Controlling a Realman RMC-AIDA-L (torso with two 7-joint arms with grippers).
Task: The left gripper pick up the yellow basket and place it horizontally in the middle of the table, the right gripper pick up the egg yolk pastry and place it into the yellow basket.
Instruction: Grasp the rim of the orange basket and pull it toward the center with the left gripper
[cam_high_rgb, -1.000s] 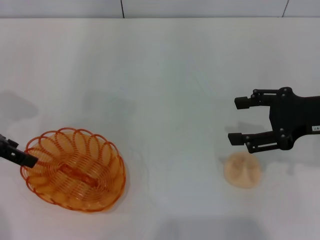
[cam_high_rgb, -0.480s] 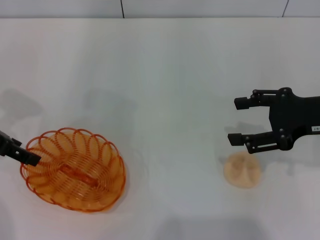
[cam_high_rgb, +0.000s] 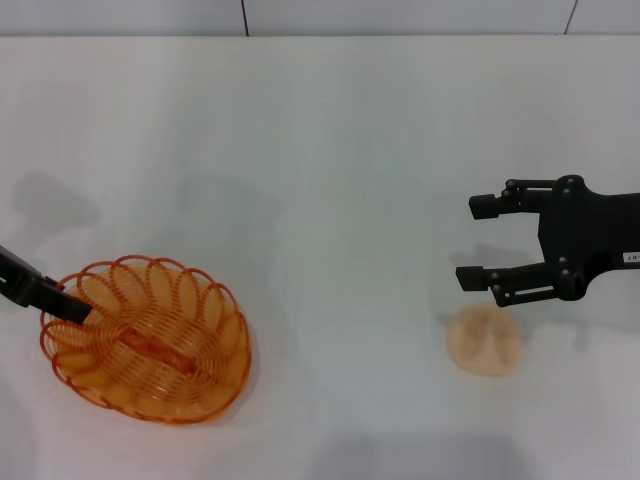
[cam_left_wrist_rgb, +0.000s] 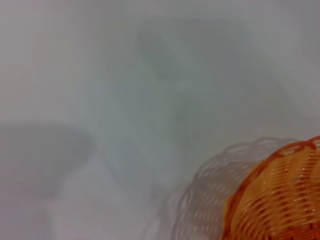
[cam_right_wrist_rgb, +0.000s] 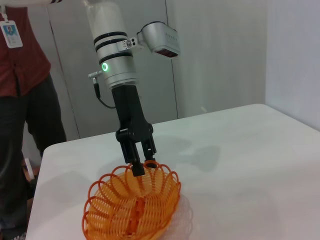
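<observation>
The yellow basket (cam_high_rgb: 145, 340) stands on the white table (cam_high_rgb: 320, 150) at the near left, and part of it shows in the left wrist view (cam_left_wrist_rgb: 280, 200). My left gripper (cam_high_rgb: 70, 308) is at its left rim. In the right wrist view the left gripper (cam_right_wrist_rgb: 143, 165) points down, slightly open, with one finger inside the rim of the basket (cam_right_wrist_rgb: 132, 210) and one outside. The egg yolk pastry (cam_high_rgb: 484, 341) lies at the near right. My right gripper (cam_high_rgb: 468, 242) is open and empty, hovering just behind the pastry.
A person in a red shirt (cam_right_wrist_rgb: 20, 100) stands beyond the table's far left side. The table's far edge meets a wall (cam_high_rgb: 320, 15).
My left gripper has moved a little to the right and farther from me, onto the basket's rim. The basket, the pastry and the right gripper have not moved.
</observation>
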